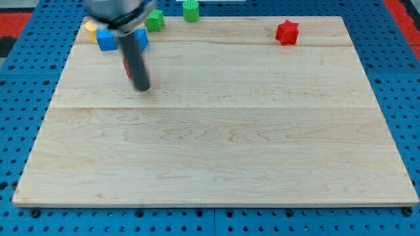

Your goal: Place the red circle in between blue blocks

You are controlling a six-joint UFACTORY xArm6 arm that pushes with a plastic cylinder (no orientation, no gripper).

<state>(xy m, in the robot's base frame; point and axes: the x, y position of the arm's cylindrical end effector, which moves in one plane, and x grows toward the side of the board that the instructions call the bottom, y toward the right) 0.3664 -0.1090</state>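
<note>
1. Two risks: red circle block (126,65) mostly hidden behind dark rod, only a sliver showing at its left edge; easy to clip off-centre and send sideways past blue blocks (107,40) and (142,37).
2. Gap between blues tight, yellow block (89,27) crowding left one; hard shove likely scatters them off wooden board (216,151).
3. No jaws, nothing held: my tip (142,87) just below-right of red circle, contact unclear.

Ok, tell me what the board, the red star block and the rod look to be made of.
The board: pale wood, probably joined planks, going by the grain lines and seams; matte finish. The red star block: solid, even colour with no grain, so likely painted wood or plastic; I cannot tell which. The rod ending in my tip: dark and smooth, possibly metal or plastic, but motion blur leaves it open.
</note>
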